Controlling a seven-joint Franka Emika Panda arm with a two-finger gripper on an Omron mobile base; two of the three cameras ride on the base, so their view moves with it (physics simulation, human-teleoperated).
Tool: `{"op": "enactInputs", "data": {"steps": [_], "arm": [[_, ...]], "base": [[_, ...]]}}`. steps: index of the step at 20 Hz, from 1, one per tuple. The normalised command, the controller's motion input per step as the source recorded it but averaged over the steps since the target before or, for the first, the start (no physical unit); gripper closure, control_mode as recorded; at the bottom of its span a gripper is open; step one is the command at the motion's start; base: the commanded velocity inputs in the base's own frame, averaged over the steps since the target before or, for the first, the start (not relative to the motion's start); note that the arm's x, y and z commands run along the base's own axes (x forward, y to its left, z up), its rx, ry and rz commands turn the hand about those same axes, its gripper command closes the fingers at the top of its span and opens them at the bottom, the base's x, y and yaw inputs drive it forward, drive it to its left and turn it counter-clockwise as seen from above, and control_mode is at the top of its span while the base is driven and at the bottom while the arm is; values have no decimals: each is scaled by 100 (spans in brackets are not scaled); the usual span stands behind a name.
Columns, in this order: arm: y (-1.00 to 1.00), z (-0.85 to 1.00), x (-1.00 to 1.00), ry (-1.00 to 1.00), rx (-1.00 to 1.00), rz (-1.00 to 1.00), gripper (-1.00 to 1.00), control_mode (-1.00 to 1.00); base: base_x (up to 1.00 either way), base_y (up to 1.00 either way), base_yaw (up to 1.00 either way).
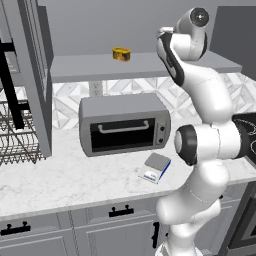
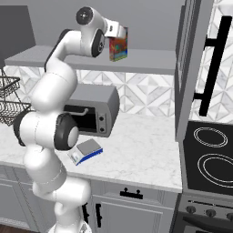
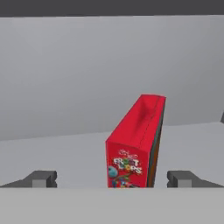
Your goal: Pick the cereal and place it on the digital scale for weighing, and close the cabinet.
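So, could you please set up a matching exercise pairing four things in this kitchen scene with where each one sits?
Things:
1. cereal
2. digital scale
3. yellow can
4. toaster oven

Places:
A. flat on the marble counter, in front of the oven
B. on the cabinet shelf, between the open gripper's fingers
C. on the counter against the tiled wall
D. on the cabinet shelf, above the oven

Pairs: 1-B, 2-A, 3-D, 4-C
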Motion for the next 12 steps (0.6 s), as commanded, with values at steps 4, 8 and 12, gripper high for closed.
{"op": "enactInputs", "data": {"steps": [4,8,12], "arm": [[-17,0,14,0,0,0,-100,-100],[-16,0,6,0,0,0,-100,-100],[0,0,13,0,0,0,-100,-100]], "base": [[0,0,0],[0,0,0],[0,0,0]]}}
